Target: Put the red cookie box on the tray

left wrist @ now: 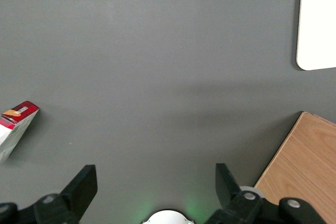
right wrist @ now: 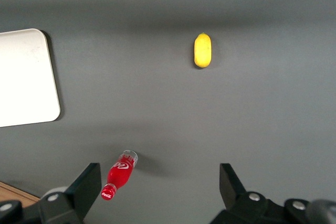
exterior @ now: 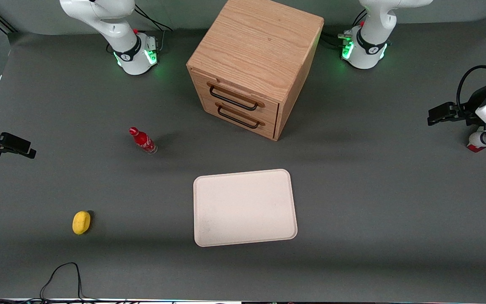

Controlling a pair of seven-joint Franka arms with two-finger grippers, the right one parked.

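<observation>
The cream-white tray lies flat in front of the wooden drawer cabinet, nearer the front camera, with nothing on it. Its corner also shows in the left wrist view. One end of the red cookie box lies on the grey table, red with a white panel. In the front view only a red sliver of the box shows under the working arm's wrist. My gripper hangs above the table at the working arm's end, well apart from the tray. It is open, with bare table between the fingers.
The wooden drawer cabinet stands mid-table with both drawers shut. A small red bottle and a yellow lemon sit toward the parked arm's end. A black cable loops at the table's near edge.
</observation>
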